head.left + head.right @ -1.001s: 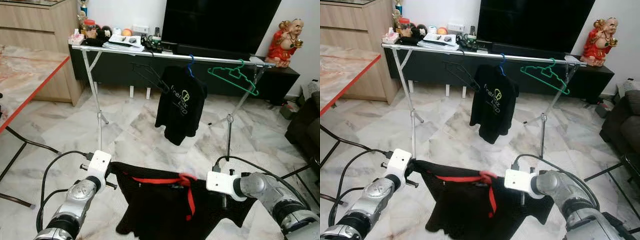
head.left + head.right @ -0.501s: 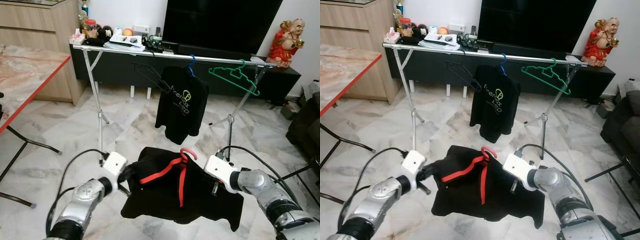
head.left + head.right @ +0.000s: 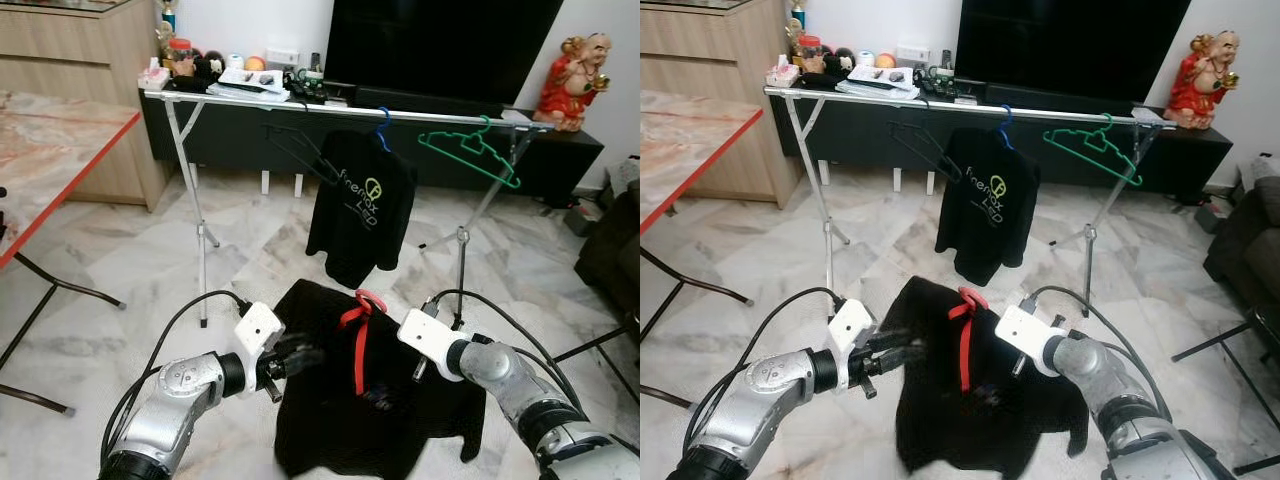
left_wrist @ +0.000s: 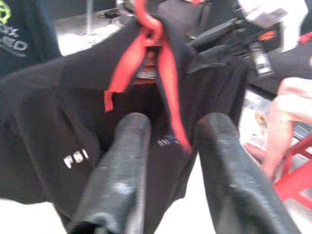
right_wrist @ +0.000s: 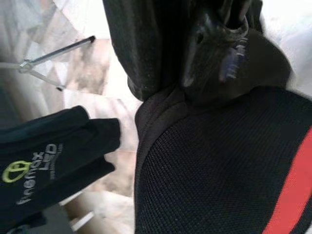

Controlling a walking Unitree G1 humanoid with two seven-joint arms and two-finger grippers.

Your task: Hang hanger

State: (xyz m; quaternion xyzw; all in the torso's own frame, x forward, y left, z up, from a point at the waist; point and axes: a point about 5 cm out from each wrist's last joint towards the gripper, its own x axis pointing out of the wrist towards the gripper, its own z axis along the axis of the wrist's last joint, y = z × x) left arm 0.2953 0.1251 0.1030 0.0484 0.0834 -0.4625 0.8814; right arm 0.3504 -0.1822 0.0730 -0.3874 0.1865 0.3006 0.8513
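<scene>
Between the two grippers, the black shirt (image 3: 370, 400) on its red hanger (image 3: 357, 330) now hangs long (it was spread flat), ready for the rail (image 3: 340, 108) beyond. Left gripper (image 3: 300, 357) jaws sit apart beside it; right gripper (image 3: 420, 368) jaws stay clamped on its shoulder.

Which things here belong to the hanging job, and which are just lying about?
Job:
red hanger
black shirt on it
clothes rail
left gripper
right gripper

Lying about:
green hanger
logo shirt
red figurine
TV
marble table
</scene>
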